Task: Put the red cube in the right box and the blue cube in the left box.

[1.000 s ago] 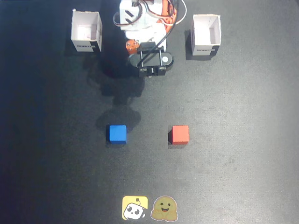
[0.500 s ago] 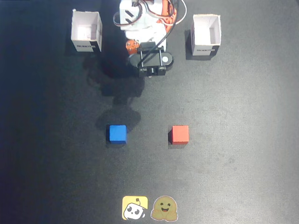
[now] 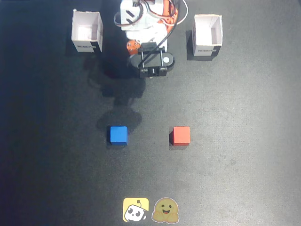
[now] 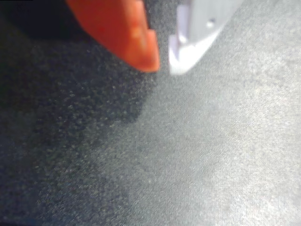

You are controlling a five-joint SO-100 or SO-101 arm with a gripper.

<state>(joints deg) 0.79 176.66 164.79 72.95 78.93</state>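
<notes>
1. Two cubes are waiting well ahead of your gripper (image 4: 163, 66), which is sitting tucked at the arm's base with its orange and white tips nearly together and nothing between them.
2. You are looking at the blue cube (image 3: 118, 134) ahead toward the fixed view's left, and the red cube (image 3: 180, 135) ahead toward its right, both well apart from the tips.
3. You are risking a miss, in my judgement: the wrist view is showing only bare mat (image 3: 235, 117), so neither cube is guiding your approach.
4. You are also risking a push: closing off-centre on smooth, flat-faced cubes could skid them.
5. You are aiming for thin-walled, open-topped white boxes (image 3: 87, 30) (image 3: 207, 34), flanking the base; clipping a rim could tip one.
</notes>
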